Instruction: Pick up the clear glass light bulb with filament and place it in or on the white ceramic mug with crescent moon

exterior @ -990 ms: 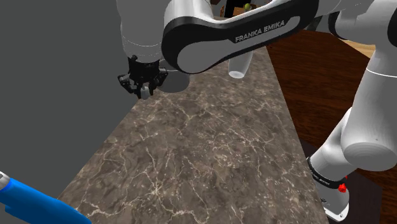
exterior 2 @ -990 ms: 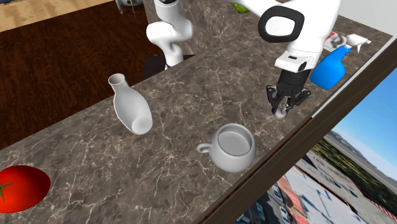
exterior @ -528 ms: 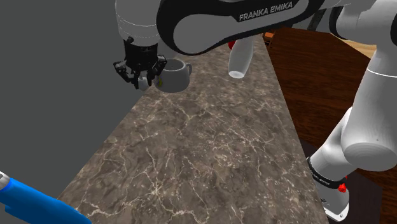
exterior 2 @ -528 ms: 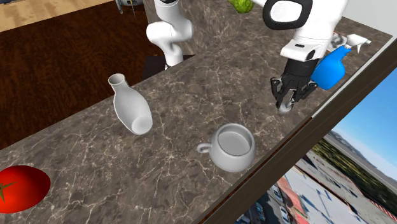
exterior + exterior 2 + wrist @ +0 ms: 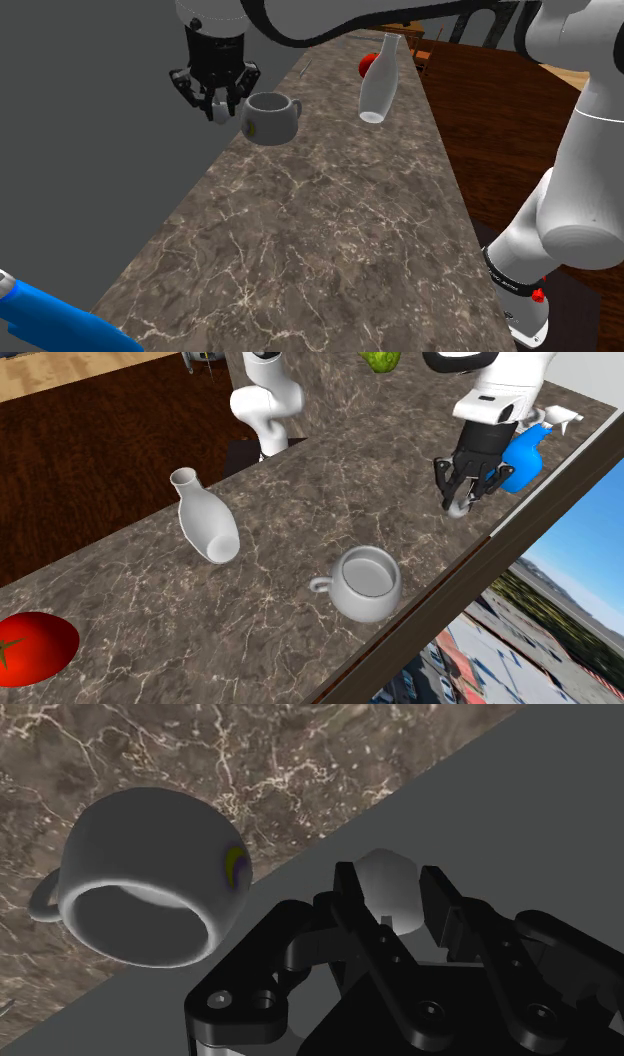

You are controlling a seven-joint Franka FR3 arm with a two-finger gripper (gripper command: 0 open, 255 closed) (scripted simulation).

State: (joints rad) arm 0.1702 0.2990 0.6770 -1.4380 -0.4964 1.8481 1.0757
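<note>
While the tool (image 5: 216,103) hangs at the worktop's (image 5: 300,230) edge, just beside the white mug (image 5: 268,118) and not over it, its fingers clasp a pale rounded light bulb (image 5: 388,876) between them. The mug stands upright on the worktop, its side showing a yellow crescent.

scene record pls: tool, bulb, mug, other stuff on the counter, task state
tool: tool shut on the bulb, in the air to one side of the mug
bulb: pale bulb clasped in the tool
mug: white mug upright on the marble counter, empty, crescent mark on its wall
others: white vase, red tomato, blue spray bottle
task state: bulb not yet in mug
</note>
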